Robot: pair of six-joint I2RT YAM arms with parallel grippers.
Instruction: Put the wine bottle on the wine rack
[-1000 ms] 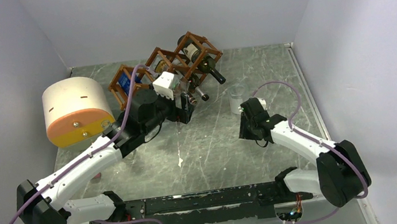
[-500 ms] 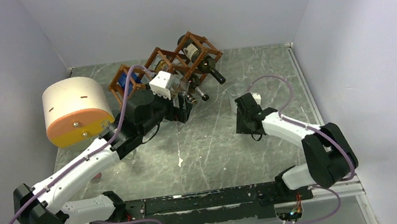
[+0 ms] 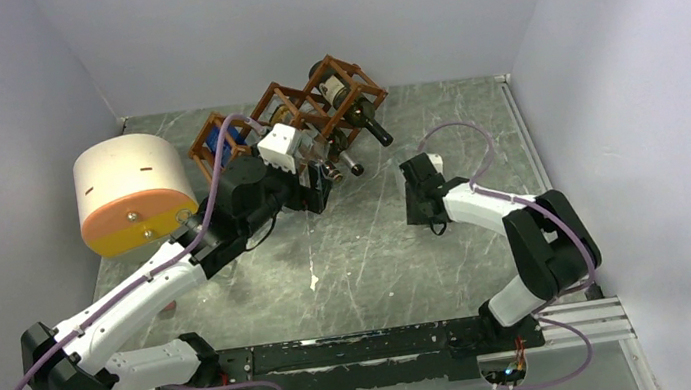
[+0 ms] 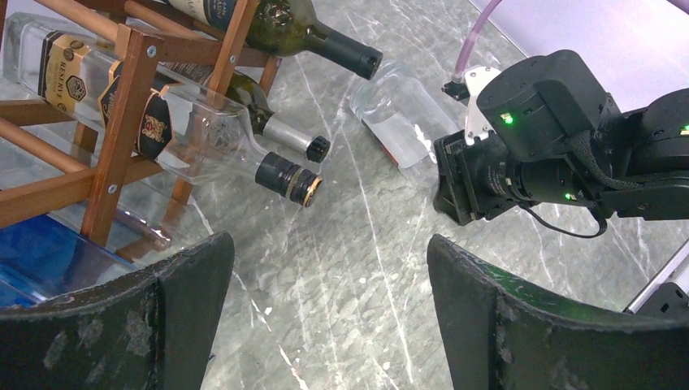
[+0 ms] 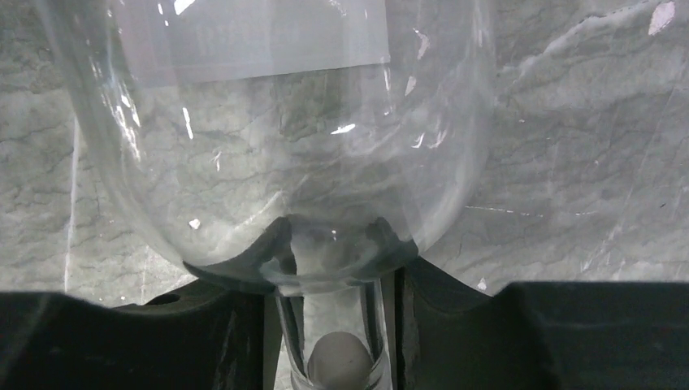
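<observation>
Swinging inward, the right fingers (image 5: 211, 341) had come astride the neck of the clear glass wine bottle (image 4: 398, 122) lying on the grey marbled desk (image 3: 379, 251), right of the reddish-brown wooden lattice rack (image 3: 295, 111); pinching or not, I couldn't tell. It needed a firm hold first. The left fingers (image 4: 162, 325), spread empty, crowded the rack's front.

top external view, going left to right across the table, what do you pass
cream-and-orange cylinder → wine rack → right gripper
</observation>
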